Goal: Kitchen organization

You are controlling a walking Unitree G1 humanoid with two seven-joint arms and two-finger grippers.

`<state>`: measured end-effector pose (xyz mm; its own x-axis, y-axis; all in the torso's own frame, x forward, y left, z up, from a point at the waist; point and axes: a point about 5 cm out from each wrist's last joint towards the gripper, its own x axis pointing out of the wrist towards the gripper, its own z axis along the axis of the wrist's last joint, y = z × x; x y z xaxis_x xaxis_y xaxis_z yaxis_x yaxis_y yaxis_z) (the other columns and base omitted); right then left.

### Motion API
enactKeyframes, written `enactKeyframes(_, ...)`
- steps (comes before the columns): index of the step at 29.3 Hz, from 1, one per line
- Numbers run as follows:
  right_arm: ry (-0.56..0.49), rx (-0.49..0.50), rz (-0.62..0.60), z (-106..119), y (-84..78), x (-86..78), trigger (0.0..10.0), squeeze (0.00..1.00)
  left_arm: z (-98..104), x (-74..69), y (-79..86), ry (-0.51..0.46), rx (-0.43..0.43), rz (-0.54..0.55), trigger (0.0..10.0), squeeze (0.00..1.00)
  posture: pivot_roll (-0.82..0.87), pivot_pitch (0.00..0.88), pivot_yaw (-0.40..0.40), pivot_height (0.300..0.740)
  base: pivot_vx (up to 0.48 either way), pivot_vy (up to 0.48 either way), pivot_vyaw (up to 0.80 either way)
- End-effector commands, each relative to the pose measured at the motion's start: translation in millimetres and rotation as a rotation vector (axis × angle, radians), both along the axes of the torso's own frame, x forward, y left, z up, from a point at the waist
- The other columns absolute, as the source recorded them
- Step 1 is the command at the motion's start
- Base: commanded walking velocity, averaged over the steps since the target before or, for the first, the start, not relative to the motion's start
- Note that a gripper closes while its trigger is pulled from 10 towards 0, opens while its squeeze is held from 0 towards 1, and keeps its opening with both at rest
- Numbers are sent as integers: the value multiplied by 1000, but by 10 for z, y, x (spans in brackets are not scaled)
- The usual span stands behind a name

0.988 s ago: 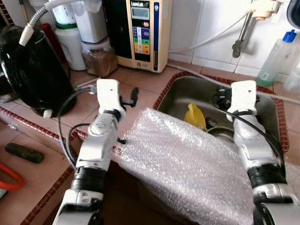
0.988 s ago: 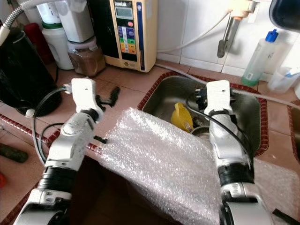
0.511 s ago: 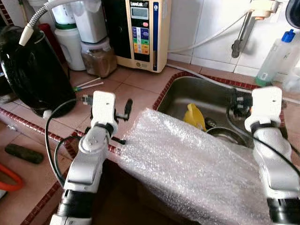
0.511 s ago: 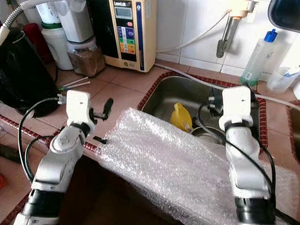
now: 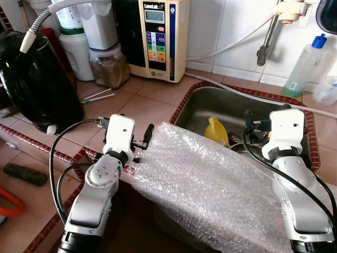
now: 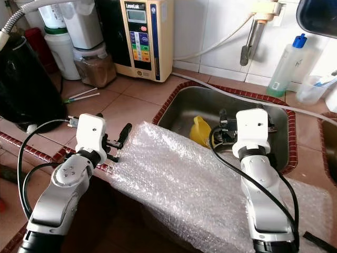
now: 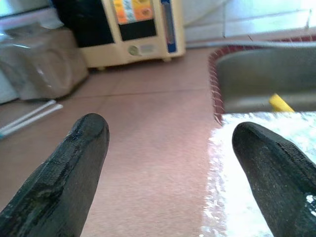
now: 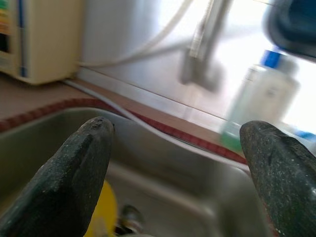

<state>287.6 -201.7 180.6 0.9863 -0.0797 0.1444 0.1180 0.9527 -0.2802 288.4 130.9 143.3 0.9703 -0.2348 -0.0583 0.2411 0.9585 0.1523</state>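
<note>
A: From the head, where does the bubble wrap [image 5: 210,184] lie?
B: Draped over the worktop's [image 5: 152,103] front edge and the near rim of the sink [image 5: 210,100]. Its long axis runs from the sink's front-left corner, slanting down toward the robot's right side.

A: And the hands there?
B: The left hand [image 5: 141,142] is at the sheet's upper left corner. The right hand [image 5: 248,126] hangs over the sink, beside a yellow object [image 5: 217,130] in the basin.

A: The left wrist view?
B: Fingers [image 7: 74,163] spread wide over bare tile, one fingertip above the sheet's edge; whether it touches is unclear.

A: The right wrist?
B: Fingers [image 8: 79,168] wide apart, gripping nothing, pointed at the sink's back rim, a blurred tap [image 8: 200,54] and a bottle [image 8: 261,98].
</note>
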Motion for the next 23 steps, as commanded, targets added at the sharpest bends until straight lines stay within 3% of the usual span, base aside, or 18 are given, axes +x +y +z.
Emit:
enactKeyframes(1,-2,12,-17,50,-48,3,10000,0,33,-29,13,-7,11,2,10000,0,28,0,51,740,0,0,-750)
enactKeyframes(10,-2,7,-4,73,3,3,10000,0,152,6,-13,-52,1,-1,10000,0,26,0,54,740,0,0,-739)
enactKeyframes(14,6,21,-6,57,6,-12,10000,0,99,15,35,-12,-31,26,10000,0,19,0,55,740,0,0,-736)
enactKeyframes(23,23,33,28,10,106,-26,10000,0,175,59,30,-37,-48,32,10000,0,16,0,37,740,0,0,-101)
